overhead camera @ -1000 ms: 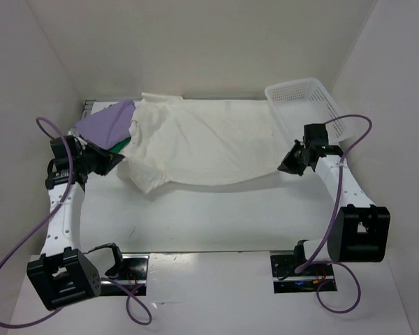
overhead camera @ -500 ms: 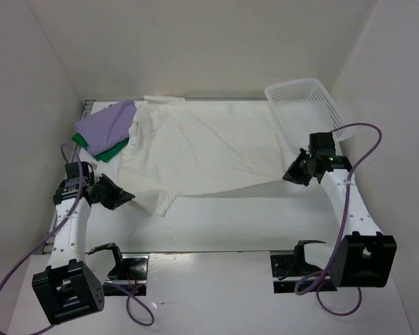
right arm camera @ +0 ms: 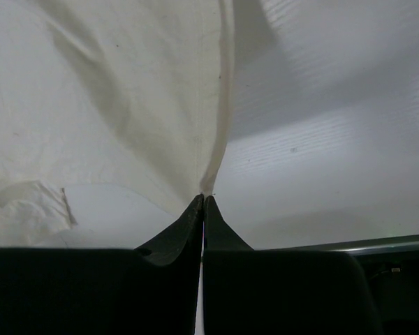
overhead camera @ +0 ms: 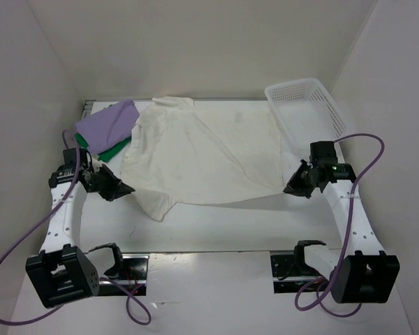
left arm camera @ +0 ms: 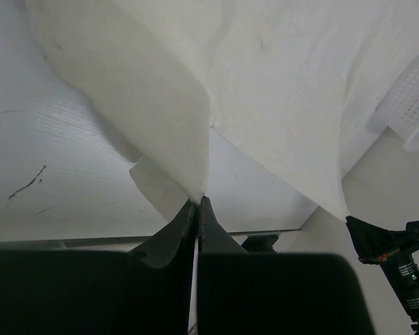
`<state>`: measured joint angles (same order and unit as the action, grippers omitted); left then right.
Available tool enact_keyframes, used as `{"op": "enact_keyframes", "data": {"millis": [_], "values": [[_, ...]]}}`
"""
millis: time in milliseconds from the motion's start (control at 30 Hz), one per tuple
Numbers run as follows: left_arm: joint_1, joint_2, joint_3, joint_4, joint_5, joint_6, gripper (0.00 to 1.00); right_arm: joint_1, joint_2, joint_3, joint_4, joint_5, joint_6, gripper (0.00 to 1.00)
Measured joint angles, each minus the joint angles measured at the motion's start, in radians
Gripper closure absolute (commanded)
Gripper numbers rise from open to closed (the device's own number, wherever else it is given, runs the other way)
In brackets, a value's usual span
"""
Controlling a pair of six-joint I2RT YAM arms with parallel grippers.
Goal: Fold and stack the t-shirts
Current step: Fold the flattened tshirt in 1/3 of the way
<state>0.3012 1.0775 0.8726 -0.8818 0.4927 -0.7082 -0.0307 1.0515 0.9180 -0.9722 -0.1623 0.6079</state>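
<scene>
Currently logged, left gripper [left arm camera: 197, 202]: jaws pressed together on a pinch of the cream shirt [overhead camera: 202, 153], at the cloth's near-left edge, close to the left edge of the table [overhead camera: 216, 223]. Right gripper [right arm camera: 203, 199]: likewise clamped on the same shirt, at its near-right corner, toward the right edge of the worktop and nearer than the mesh basket [overhead camera: 326, 105] in the far-right corner. Cloth between the two pinches: raised at both ends, far portion lying flat up to the far edge.

Change over the last second: shirt drawn off the far-left pile and toward the near edge, already a broad, mostly flat sheet before that. Lavender shirt [overhead camera: 106, 120] and green shirt [overhead camera: 112, 149] uncovered in the far-left corner, green beneath, apparently folded already.

Judged meaning: spreading step nearly done, folding of the cream shirt not yet begun; one loose flap trailing beside the left pinch.

Arms: left forearm rising from the near-left base along the left edge, wrist turned inward; right forearm along the right edge, wrist turned inward; both low.
</scene>
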Motion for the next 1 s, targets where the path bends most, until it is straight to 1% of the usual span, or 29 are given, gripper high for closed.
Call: {"op": "enact_keyframes", "data": {"millis": [100,200,333,433,633,833,1000], "values": [[-0.004,0.039,0.019,0.04,-0.008,-0.006,1.0,-0.007,0.007,-0.012,0.011,-0.012,0.01,1.0],[-0.003,0.084,0.033,0.13,-0.015,-0.028,1.0,-0.03,0.048,-0.023,0.064,-0.042,0.021,1.0],[-0.003,0.151,0.032,0.243,-0.045,-0.061,1.0,-0.056,0.176,-0.058,0.166,-0.076,0.035,1.0],[-0.003,0.196,0.033,0.31,-0.068,-0.085,1.0,-0.059,0.273,-0.054,0.226,-0.074,0.045,1.0],[-0.003,0.282,0.06,0.396,-0.093,-0.116,1.0,-0.059,0.436,0.064,0.322,-0.059,0.053,1.0],[-0.005,0.373,0.154,0.482,-0.115,-0.14,1.0,-0.059,0.564,0.208,0.396,-0.041,0.053,1.0],[-0.04,0.483,0.24,0.522,-0.145,-0.155,1.0,-0.059,0.644,0.272,0.438,-0.022,0.054,1.0]]}}
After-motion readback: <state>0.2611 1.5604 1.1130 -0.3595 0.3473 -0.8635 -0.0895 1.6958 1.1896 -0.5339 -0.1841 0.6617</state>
